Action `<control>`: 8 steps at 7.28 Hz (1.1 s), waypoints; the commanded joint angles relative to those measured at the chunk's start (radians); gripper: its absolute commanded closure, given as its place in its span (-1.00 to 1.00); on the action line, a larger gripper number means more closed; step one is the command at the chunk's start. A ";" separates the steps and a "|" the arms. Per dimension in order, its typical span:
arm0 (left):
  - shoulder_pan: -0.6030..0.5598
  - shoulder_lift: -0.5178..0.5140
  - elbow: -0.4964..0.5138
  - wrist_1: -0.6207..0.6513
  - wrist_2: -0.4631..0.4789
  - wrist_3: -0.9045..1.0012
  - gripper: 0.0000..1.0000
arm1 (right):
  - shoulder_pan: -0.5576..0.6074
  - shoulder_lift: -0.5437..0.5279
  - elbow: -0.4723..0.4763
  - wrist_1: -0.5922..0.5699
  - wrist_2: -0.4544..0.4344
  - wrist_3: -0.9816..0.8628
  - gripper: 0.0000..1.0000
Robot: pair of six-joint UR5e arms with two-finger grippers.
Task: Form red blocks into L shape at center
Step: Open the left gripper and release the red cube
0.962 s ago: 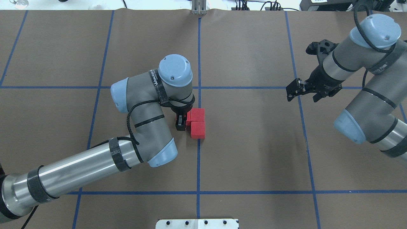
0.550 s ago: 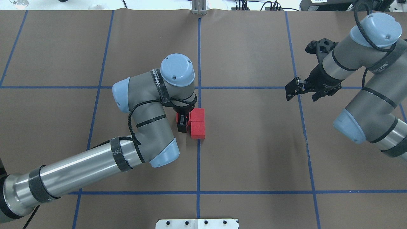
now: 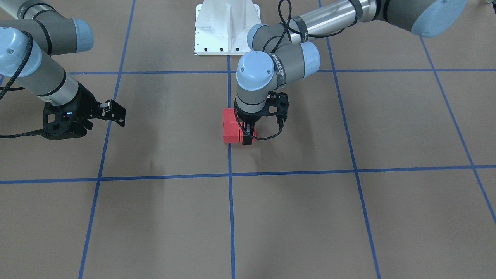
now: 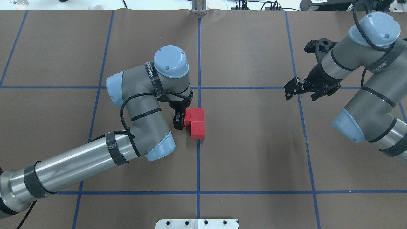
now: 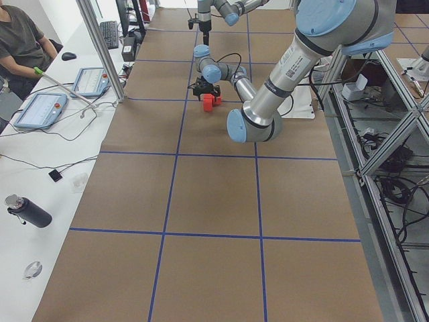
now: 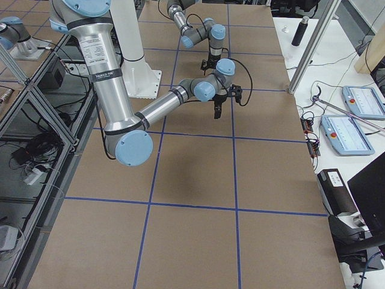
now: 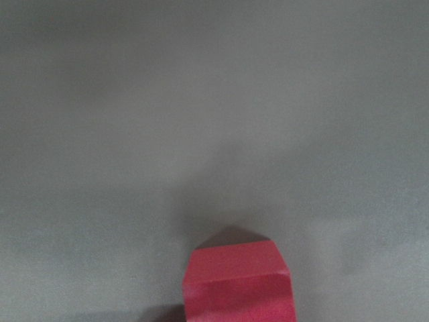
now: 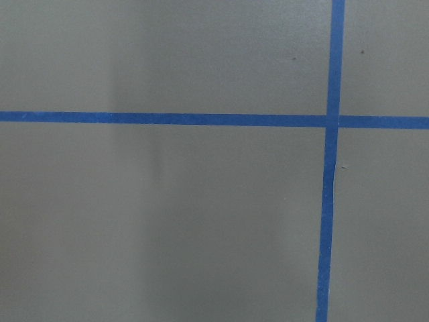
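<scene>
Three red blocks sit together beside the central blue tape line [image 4: 199, 95]. Two of them [image 4: 197, 114] [image 4: 197, 129] are stacked along the line, one behind the other. The third [image 4: 188, 116] lies flush against the left side of the farther one, making an L. My left gripper [image 4: 180, 117] points straight down and is open just above this third block. The left wrist view shows that block [image 7: 238, 285] at the bottom edge. My right gripper [image 4: 301, 95] is open and empty, hovering far to the right.
The white robot base plate [image 4: 197, 223] lies at the near edge, also seen in the front view [image 3: 226, 27]. My left arm's elbow and forearm [image 4: 140, 105] hang over the table left of the blocks. An operator [image 5: 20, 40] sits beyond the far edge.
My left gripper opened wider and rose slightly over the third block. The right arm barely moved.
</scene>
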 commanded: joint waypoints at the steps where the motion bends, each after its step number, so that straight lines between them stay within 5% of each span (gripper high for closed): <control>1: -0.012 0.074 -0.070 0.005 -0.016 0.014 -1.00 | -0.002 0.002 -0.003 0.000 0.000 -0.001 -1.00; 8: 0.007 0.114 -0.081 0.003 -0.025 0.018 -1.00 | -0.002 0.002 -0.003 0.000 0.000 -0.001 -1.00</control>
